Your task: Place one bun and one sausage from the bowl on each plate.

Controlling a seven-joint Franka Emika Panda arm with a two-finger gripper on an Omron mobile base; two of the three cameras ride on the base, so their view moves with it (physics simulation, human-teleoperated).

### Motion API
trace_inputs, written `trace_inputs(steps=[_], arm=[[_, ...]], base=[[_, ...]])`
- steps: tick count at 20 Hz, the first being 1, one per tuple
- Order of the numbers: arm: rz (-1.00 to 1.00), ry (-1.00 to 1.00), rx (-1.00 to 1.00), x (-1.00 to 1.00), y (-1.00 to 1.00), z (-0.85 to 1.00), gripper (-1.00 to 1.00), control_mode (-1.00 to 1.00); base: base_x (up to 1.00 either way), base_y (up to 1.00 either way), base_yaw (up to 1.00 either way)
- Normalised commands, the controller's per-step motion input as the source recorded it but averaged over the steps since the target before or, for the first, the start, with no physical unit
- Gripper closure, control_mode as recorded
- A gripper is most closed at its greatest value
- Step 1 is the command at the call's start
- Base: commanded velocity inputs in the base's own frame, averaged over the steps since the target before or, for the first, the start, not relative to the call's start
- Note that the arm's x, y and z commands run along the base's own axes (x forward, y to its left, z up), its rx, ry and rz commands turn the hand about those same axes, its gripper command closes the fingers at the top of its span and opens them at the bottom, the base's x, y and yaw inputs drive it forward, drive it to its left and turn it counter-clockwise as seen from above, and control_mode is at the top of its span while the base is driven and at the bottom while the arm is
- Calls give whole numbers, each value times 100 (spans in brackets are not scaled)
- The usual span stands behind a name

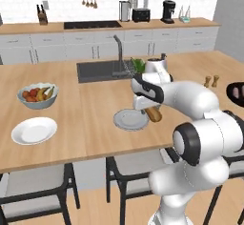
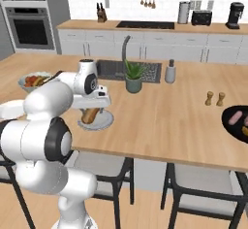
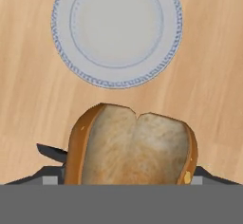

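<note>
One bun (image 3: 130, 147) is gripped by the claw (image 3: 128, 180), jaws spread wide across its width, cut face toward the hand camera. From the left base view the claw (image 1: 151, 108) hangs over the wooden island counter (image 1: 95, 100). Well off to the claw's right, at the picture's right edge, sits the black bowl (image 2: 237, 123) with a pink sausage (image 2: 236, 117) in it. Well off to its left lies a white plate (image 1: 34, 130); beyond that stands a fruit bowl (image 1: 37, 96). A smaller grey plate (image 1: 129, 119) with a blue-speckled rim lies just below the claw and partly beside it, so the bun (image 1: 154, 114) hangs by the plate's rim.
</note>
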Motion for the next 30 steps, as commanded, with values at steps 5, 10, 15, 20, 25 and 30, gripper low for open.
trace_inputs(steps=[5,10,15,20,25,30], arm=[[0,0,0,0,0,0,100,100],[0,1,0,60,6,-12,100,-100],[0,10,-1,100,61,-66,100,-100],[0,7,-3,96,36,-75,100,-100],[0,3,0,33,-6,-34,100,-100],[-2,5,1,-22,-6,-18,-100,-100]], base=[[70,78,-6],[10,3,0],[0,0,0],[0,0,0],[0,0,0],[0,0,0]])
